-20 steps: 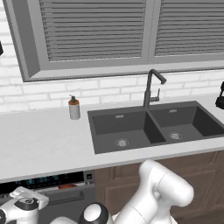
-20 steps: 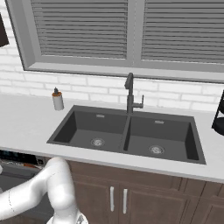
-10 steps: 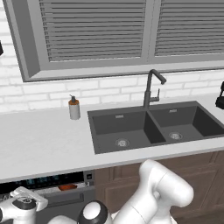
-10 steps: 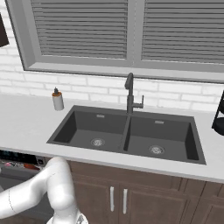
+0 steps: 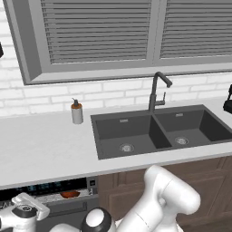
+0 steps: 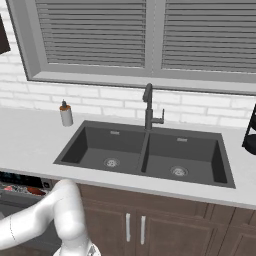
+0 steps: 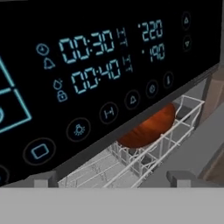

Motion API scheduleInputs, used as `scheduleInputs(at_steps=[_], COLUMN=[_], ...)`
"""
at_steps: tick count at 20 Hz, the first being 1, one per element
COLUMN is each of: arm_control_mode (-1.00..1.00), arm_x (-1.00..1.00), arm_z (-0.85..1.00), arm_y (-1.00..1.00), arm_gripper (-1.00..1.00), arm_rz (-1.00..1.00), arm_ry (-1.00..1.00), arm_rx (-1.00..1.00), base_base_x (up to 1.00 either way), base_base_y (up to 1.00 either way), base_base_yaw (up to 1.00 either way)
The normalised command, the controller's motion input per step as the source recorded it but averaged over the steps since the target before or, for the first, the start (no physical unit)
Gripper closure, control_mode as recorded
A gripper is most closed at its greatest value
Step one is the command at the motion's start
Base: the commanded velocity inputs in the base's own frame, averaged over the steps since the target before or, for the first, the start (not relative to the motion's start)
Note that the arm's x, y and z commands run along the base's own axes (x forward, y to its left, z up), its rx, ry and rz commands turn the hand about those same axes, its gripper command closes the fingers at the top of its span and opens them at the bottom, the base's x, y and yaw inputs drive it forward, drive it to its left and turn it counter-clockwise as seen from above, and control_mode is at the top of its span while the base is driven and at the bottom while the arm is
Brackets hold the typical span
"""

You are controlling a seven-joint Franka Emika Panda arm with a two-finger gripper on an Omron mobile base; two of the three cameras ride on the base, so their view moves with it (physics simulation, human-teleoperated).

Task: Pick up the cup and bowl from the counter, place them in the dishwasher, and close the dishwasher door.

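Reddish-brown bowl (image 7: 148,127) sits in the dishwasher (image 7: 100,65) rack; end effector spread wide, empty.

The bowl (image 7: 148,127) sits in the dishwasher's wire rack (image 7: 131,164), under the counter (image 5: 41,149), left of the sink (image 5: 158,131).

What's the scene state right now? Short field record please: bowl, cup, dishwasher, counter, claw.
bowl: reddish-brown bowl sits in the grey wire rack inside the dishwasher, just under the control strip; also glimpsed in the left base view
cup: cannot tell where it is from these views
dishwasher: door not shut, rack and bowl visible through the gap
counter: counter carries the soap dispenser; no cup or bowl on the visible part
sink: dark double sink with faucet
claw: open, holding nothing, fingertips close to the dishwasher front
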Motion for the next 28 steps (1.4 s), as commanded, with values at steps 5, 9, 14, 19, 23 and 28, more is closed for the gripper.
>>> scheduleInputs(at_steps=[5,9,14,19,23,28], arm_control_mode=[-1.00,-1.00,-1.00,-1.00,-1.00,-1.00], arm_x=[0.74,0.85,0.49,0.52,0.24,-0.10], arm_z=[-1.00,-1.00,-1.00,-1.00,-1.00,-1.00], arm_y=[-0.72,-0.62,-0.50,-0.54,-0.20,0.23], arm_gripper=[-1.00,-1.00,-1.00,-1.00,-1.00,-1.00], arm_rz=[-0.23,-0.25,-0.22,-0.27,-0.22,-0.07], arm_ry=[-0.43,-0.49,-0.59,-0.65,-0.54,-0.10], arm_rx=[0.17,0.20,0.24,0.24,0.21,-0.02], base_base_x=[0.00,0.00,0.00,0.00,0.00,0.00], base_base_y=[0.00,0.00,0.00,0.00,0.00,0.00], base_base_yaw=[0.00,0.00,0.00,0.00,0.00,0.00])
